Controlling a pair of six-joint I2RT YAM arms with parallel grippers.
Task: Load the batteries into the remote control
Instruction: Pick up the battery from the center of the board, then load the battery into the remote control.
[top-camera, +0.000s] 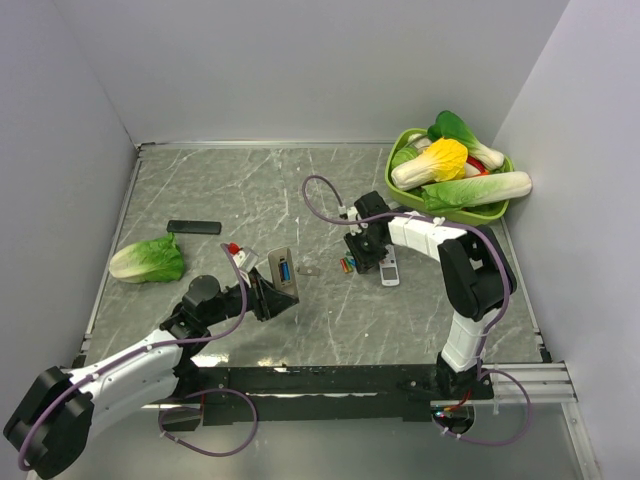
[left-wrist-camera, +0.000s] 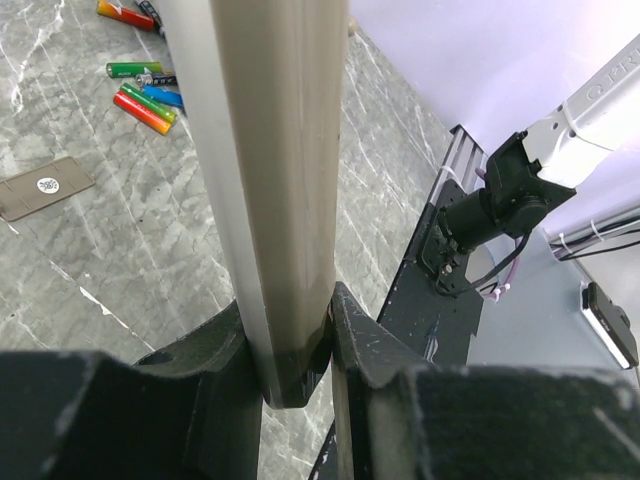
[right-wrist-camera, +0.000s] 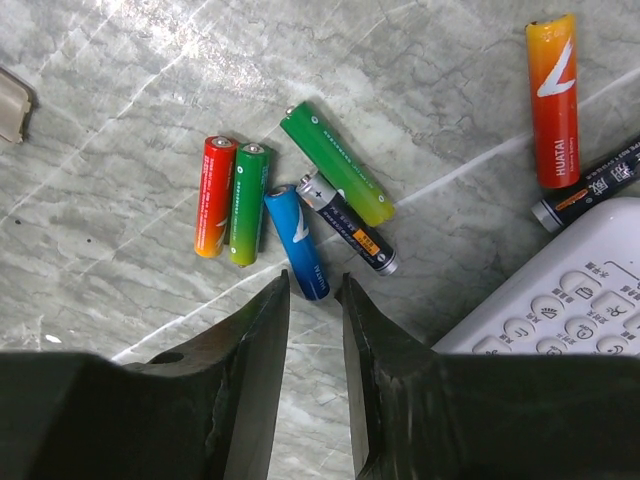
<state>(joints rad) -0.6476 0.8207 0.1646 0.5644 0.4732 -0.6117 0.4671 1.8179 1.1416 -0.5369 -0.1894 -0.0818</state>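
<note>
Left jaws: pressed together on the remote control (left-wrist-camera: 275, 180), pinching its lower end from both sides, with its beige back running up and away from me
Right jaws: slightly spread, a narrow gap with nothing in it, hanging low over the batteries (right-wrist-camera: 246, 204)
Remote control: lifted off the worktop (top-camera: 250, 190) in my left jaws, tilted, left of centre, its battery recess, with a blue battery already in it, turned up toward the overhead camera
Batteries: loose on the worktop below my right jaws; a red-orange one and a green one lie side by side, a blue one (right-wrist-camera: 296, 243) points its near end at the gap, a black one lies against it, a green-yellow one slants beyond
Other cells: an orange-red battery (right-wrist-camera: 552, 100) and a black one lie off to the side, by the white keypad remote (right-wrist-camera: 560, 310)
White keypad remote: flat on the worktop, keys up, just beside the batteries
Beige cover plate (top-camera: 311, 269): flat on the worktop between the held remote control and the batteries
</note>
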